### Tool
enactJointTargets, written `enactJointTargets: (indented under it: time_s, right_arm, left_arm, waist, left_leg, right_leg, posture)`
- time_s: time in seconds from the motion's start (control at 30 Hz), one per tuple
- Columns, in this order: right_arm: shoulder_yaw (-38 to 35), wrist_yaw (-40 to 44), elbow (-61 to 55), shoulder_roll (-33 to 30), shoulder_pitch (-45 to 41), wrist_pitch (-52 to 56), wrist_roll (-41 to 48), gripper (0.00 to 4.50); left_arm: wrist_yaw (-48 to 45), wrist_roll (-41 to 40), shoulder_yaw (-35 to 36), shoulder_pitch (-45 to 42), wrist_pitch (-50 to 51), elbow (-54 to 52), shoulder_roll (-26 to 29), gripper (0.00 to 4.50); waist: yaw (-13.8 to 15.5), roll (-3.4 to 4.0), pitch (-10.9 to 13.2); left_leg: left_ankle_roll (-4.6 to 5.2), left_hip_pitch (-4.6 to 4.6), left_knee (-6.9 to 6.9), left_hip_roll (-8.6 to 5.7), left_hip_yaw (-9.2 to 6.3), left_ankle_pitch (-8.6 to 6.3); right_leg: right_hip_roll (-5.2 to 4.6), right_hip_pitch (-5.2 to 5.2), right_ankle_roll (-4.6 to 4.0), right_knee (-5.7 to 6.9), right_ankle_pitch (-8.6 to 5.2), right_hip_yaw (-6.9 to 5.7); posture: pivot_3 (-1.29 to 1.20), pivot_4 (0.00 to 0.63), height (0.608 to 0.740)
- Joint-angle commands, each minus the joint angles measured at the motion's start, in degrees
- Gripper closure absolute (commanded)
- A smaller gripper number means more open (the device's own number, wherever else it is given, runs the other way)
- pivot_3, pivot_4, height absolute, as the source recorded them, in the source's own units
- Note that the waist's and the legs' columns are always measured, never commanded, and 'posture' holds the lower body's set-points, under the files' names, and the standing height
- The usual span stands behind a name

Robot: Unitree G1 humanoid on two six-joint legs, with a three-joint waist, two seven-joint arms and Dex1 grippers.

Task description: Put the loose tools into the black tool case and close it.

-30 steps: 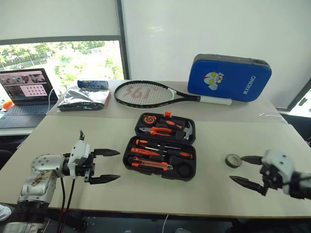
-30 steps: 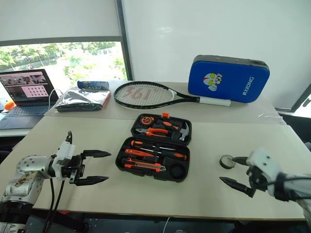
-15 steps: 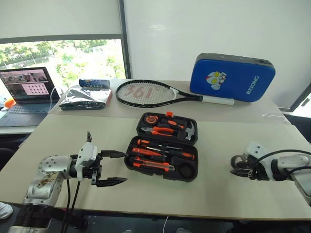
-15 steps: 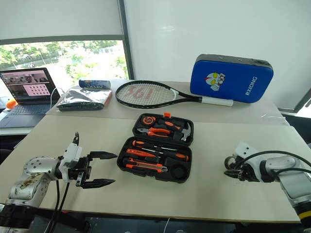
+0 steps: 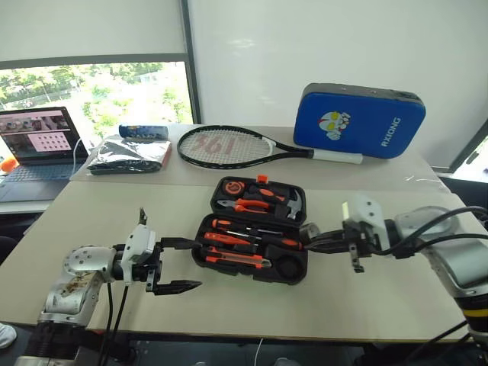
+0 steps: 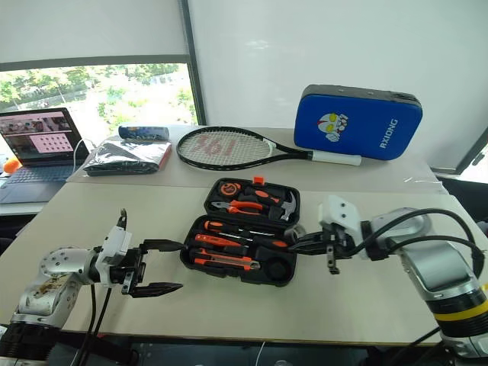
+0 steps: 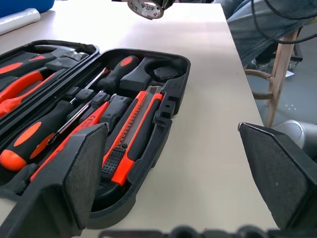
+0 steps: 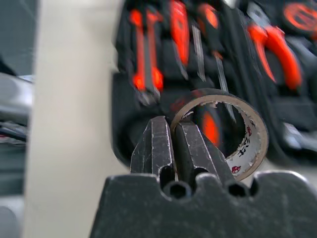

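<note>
Right hand (image 8: 173,148) pinching tape roll (image 8: 225,131), seemingly

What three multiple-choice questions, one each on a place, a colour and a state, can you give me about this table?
1. Where is the grey tape roll?
A. Beside the racket
B. In the right tool, at the black tool case's edge
C. On the laptop
2. What colour is the padded case at the back?
A. Red
B. Green
C. Blue
3. How is the left tool?
A. Open and empty
B. Shut on a screwdriver
C. Shut on the knife

B: the right tool pinches the grey tape roll by the black tool case.
C: the padded case is blue.
A: the left tool has spread fingers with nothing between them.
</note>
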Motion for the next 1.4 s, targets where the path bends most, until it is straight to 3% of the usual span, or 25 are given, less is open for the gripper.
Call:
enactJointTargets:
  time_s: [0.03,0.33,0.73,0.8,0.87,0.93,1.07,1.27,1.37,1.4]
  right_arm:
    - [6.86,-3.46,-3.2,1.34,-4.15,9.0,-3.04,4.45]
    - [16.92,-2.45,-2.39,-0.56,-7.0,13.97,-9.6,4.45]
    - [21.57,0.89,-2.32,-0.26,-8.88,15.96,-11.12,4.45]
    - [22.64,1.71,-1.41,-0.86,-9.37,14.31,-12.58,3.7]
    - [21.54,1.07,-0.5,-0.16,-9.66,12.87,-12.91,3.27]
    - [18.48,0.43,-0.72,0.9,-9.61,12.34,-11.44,2.54]
    - [6.61,7.97,-4.02,-0.88,-7.08,11.5,0.54,1.17]
    - [-9.01,8.69,0.22,-1.94,3.83,2.66,5.37,1.17]
    - [-10.76,5.39,7.69,-0.85,9.77,-8.4,-0.83,1.17]
    - [-10.39,4.15,9.88,-0.44,10.65,-12.07,-3.12,1.68]
  left_arm:
    - [0.54,-0.31,-0.08,0.34,-0.98,-1.69,-0.05,0.0]
    - [1.42,-0.28,-0.11,1.22,-1.29,-2.19,0.25,0.0]
    - [2.5,-0.25,0.31,1.19,-1.86,-2.08,0.59,0.0]
    - [2.95,-0.3,0.13,0.98,-1.47,-2.57,0.55,0.0]
    - [3.55,-0.32,-0.12,0.61,-0.92,-3.13,0.55,0.0]
    - [4.12,-0.41,-0.19,0.23,-0.3,-3.56,0.65,0.0]
    - [5.73,-0.51,0.67,-0.27,1.11,-3.37,1.03,0.0]
    - [11.38,0.57,2.39,-2.1,4.26,-0.54,1.35,0.0]
    - [17.41,4.01,2.19,-4.73,5.87,4.05,0.9,0.0]
    - [18.81,4.96,2.08,-5.64,5.88,5.58,0.68,0.52]
  waist:
    - [0.12,0.0,0.0]
    - [0.68,0.0,0.0]
    - [1.02,0.0,0.0]
    - [0.98,0.0,0.0]
    - [1.03,0.0,0.0]
    - [1.05,0.0,0.0]
    - [1.04,0.0,0.0]
    - [1.01,-0.01,0.0]
    - [0.98,-0.02,0.01]
    - [0.97,-0.03,0.01]
  left_leg:
    - [0.0,-0.01,0.0,-0.01,0.03,0.0]
    - [0.0,-0.14,0.01,-0.01,0.02,0.0]
    - [0.0,-0.17,0.03,-0.01,-0.08,0.0]
    - [0.0,-0.19,0.02,-0.01,-0.11,0.0]
    - [0.0,-0.19,0.02,-0.01,-0.12,0.0]
    - [0.0,-0.2,0.03,-0.01,-0.15,0.0]
    - [0.0,-0.38,0.03,-0.02,-0.19,0.0]
    - [0.0,-0.52,0.04,-0.01,-0.27,0.0]
    - [0.0,-0.44,0.07,-0.01,-0.27,0.01]
    - [-0.01,-0.42,0.08,-0.01,-0.25,0.01]
  right_leg:
    - [-0.03,-0.03,0.0,0.0,0.0,0.02]
    - [-0.01,-0.19,-0.01,0.01,0.0,-0.02]
    - [-0.05,-0.13,-0.02,-0.03,0.0,-0.22]
    - [-0.05,-0.13,-0.03,-0.04,0.0,-0.26]
    - [-0.06,-0.13,-0.03,-0.04,0.0,-0.28]
    - [-0.07,-0.12,-0.04,-0.04,-0.01,-0.33]
    - [-0.07,-0.27,-0.04,-0.03,0.0,-0.36]
    - [-0.07,-0.38,-0.06,-0.01,0.01,-0.41]
    - [-0.06,-0.29,-0.08,0.0,0.02,-0.43]
    - [-0.06,-0.28,-0.1,0.01,0.04,-0.43]
  posture:
    - [0.0,0.15,0.74]
    - [0.0,0.15,0.74]
    - [0.0,0.15,0.74]
    - [0.0,0.15,0.74]
    - [0.0,0.15,0.74]
    - [0.0,0.15,0.74]
    - [0.0,0.15,0.74]
    - [0.0,0.15,0.74]
    - [0.0,0.15,0.74]
    - [0.0,0.15,0.74]
